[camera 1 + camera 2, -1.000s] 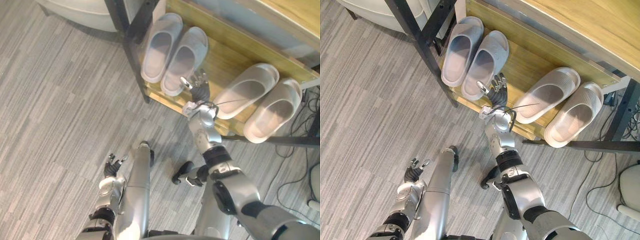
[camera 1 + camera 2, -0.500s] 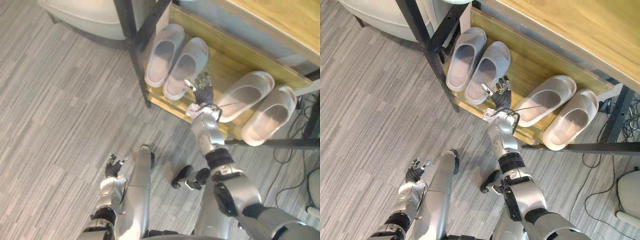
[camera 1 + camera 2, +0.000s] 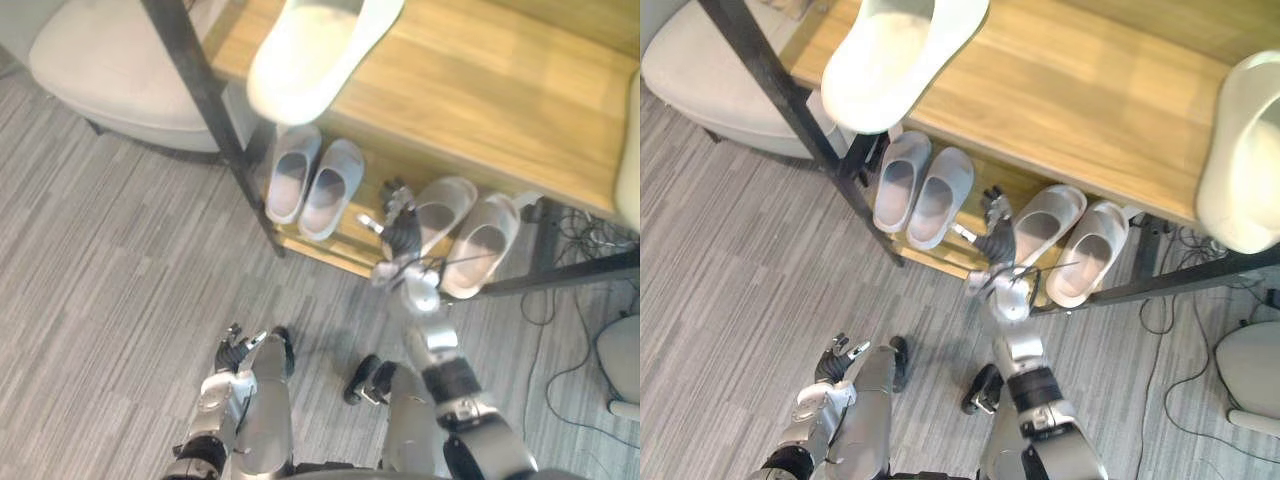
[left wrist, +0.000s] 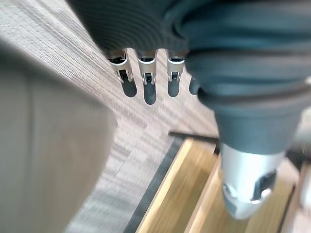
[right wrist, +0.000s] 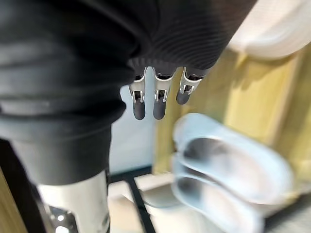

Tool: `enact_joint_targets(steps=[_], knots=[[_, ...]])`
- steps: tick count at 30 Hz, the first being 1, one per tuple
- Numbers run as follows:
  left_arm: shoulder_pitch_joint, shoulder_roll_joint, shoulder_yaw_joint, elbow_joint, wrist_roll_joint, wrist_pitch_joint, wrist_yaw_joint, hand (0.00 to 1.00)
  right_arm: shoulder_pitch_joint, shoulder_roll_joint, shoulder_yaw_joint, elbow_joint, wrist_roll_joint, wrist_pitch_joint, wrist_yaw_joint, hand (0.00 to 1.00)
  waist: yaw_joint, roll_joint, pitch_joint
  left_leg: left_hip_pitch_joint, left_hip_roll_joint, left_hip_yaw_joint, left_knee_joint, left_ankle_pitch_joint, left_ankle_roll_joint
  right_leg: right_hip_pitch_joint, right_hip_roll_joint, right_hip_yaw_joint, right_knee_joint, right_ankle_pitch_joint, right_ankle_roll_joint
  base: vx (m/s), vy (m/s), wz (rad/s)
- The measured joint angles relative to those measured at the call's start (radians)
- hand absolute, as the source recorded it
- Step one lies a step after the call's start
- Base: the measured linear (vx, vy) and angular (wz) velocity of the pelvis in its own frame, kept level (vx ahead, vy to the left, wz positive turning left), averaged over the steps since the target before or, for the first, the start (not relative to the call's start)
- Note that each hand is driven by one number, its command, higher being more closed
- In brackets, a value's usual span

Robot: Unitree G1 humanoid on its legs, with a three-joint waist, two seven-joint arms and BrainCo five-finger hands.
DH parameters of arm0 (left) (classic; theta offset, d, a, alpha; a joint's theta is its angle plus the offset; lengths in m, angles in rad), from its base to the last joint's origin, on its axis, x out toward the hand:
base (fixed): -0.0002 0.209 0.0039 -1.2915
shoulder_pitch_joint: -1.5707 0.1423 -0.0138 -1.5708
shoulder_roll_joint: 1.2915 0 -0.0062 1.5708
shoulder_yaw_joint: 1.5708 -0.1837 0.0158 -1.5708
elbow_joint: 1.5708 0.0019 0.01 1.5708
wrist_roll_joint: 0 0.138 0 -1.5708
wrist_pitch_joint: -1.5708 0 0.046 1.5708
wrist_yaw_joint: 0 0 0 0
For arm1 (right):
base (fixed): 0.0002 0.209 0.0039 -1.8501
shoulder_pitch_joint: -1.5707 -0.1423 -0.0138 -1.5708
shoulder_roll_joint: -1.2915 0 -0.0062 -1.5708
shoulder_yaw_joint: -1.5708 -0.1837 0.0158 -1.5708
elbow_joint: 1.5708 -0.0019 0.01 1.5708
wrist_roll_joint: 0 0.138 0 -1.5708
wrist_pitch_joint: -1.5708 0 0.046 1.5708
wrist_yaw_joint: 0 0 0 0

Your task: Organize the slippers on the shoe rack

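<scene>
We count one shoe rack (image 3: 1070, 95) and six slippers on it — two greyish slippers (image 3: 902, 180) and two paler slippers (image 3: 1045, 222) below, two cream slippers (image 3: 890, 60) on top. Beside it are two cushioned seats (image 3: 690, 80). There are two hands — the left hand (image 3: 835, 356) and the right hand (image 3: 996, 238).

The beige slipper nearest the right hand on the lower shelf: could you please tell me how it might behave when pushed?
The beige slipper looks like thick one-piece moulded foam, so it is probably light and fairly stiff. Its flat sole rests on the wooden lower shelf, so it should slide rather than roll.
</scene>
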Motion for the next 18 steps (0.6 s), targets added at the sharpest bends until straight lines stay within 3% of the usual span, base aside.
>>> enact_joint_targets(steps=[1, 4, 7, 13, 18], knots=[[0.016, 0.012, -0.035, 0.018, 0.012, 0.002, -0.015, 0.00, 0.069, -0.016, -0.003, 0.014, -0.024, 0.000, 0.025, 0.00, -0.008, -0.017, -0.036, 0.060, -0.012, 0.023, -0.086, 0.035, -0.001, 0.037, 0.015, 0.008, -0.080, 0.035, 0.008, 0.18, 0.030, -0.28], [0.051, 0.007, -0.075, 0.027, 0.044, 0.005, -0.032, 0.00, 0.143, -0.048, -0.024, 0.086, -0.041, 0.002, 0.071, 0.00, -0.041, -0.012, -0.083, 0.149, -0.026, 0.049, -0.195, 0.068, 0.001, 0.110, 0.036, 0.017, -0.193, 0.080, 0.027, 0.19, 0.043, -0.20], [0.088, -0.015, -0.103, 0.030, 0.073, 0.007, -0.040, 0.00, 0.234, -0.075, -0.063, 0.171, -0.067, 0.012, 0.108, 0.00, -0.051, 0.014, -0.137, 0.250, -0.037, 0.085, -0.311, 0.098, 0.001, 0.193, 0.070, 0.039, -0.328, 0.142, 0.043, 0.16, 0.037, -0.33], [0.111, -0.025, -0.111, 0.029, 0.101, 0.007, -0.055, 0.00, 0.309, -0.082, -0.155, 0.401, -0.079, 0.035, 0.131, 0.00, -0.065, 0.062, -0.197, 0.382, -0.057, 0.103, -0.459, 0.150, -0.004, 0.315, 0.105, 0.042, -0.483, 0.205, 0.055, 0.07, -0.011, -0.08], [0.130, -0.027, -0.113, 0.028, 0.120, 0.008, -0.055, 0.00, 0.312, -0.078, -0.225, 0.568, -0.079, 0.048, 0.130, 0.00, -0.066, 0.073, -0.225, 0.422, -0.058, 0.098, -0.509, 0.175, -0.006, 0.346, 0.121, 0.043, -0.525, 0.225, 0.050, -0.02, -0.011, 0.00]])
